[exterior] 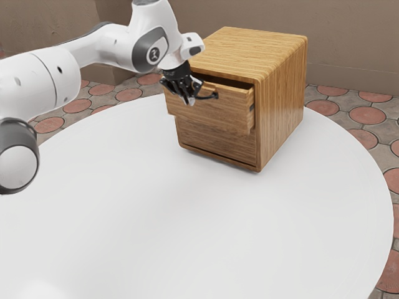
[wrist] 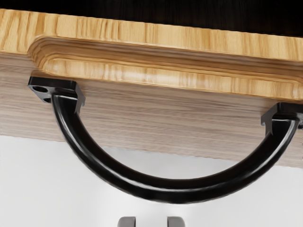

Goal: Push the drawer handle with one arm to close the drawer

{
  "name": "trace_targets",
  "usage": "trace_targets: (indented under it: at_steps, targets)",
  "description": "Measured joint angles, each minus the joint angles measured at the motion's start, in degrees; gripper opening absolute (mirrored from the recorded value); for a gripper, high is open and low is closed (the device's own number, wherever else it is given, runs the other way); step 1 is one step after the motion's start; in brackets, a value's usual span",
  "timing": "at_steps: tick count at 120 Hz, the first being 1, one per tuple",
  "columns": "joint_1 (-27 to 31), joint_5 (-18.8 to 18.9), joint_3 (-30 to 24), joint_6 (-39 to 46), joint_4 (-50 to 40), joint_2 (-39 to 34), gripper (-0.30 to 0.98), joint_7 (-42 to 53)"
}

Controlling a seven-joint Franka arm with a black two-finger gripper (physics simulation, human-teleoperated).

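arm: white w/ dark joints [exterior: 37, 81], in from ext. view's left, reaching to the cab.
table: round, white [exterior: 156, 218], under the cab.
gripper: black [exterior: 189, 98], at the upper drwr front, by the handle; released, tips apart w/ nothing gripped btwn them.
handle: black, curved [exterior: 214, 96], both ends fixed to the upper drwr front; in wrist view its bow comes near the fingertips [wrist: 175, 222]. contact w/ gripper: can't tell.
upper drwr: wood [exterior: 230, 115], partly open, front sticking out of the cab, dark gap behind its top edge.
lower drwr: wood front [exterior: 218, 144], below the upper one, looks shut.
cab: wood, upright [exterior: 280, 106], toward the table's far side.
floor: gray w/ reddish round tiles [exterior: 368, 115], beyond the table.
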Motion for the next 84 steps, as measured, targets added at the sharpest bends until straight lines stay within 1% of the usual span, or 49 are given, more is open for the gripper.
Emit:
trace_targets:
  at_steps: [11, 33, 61, 67, 76, 80, 84]
  targets:
    - [0.26, 0.53, -0.66, 1.42, 2.84, 2.47, -0.01, 0.50]
    - [0.59, 1.16, -0.84, 5.33, 5.28, 5.05, -0.01, 1.78]
    - [0.70, 1.45, -1.33, 10.11, 4.58, 5.80, 0.00, 3.32]
    - [0.80, -0.02, -1.12, 10.68, -3.68, 0.46, 0.04, 3.18]
    - [0.84, -1.71, -0.85, 9.88, -20.27, -12.89, 0.13, 2.27]
    - [0.82, -2.27, -0.81, 8.10, -25.41, -18.71, 0.17, 1.60]
    - [0.79, -2.89, -0.75, 5.65, -28.61, -23.13, 0.24, 0.93]
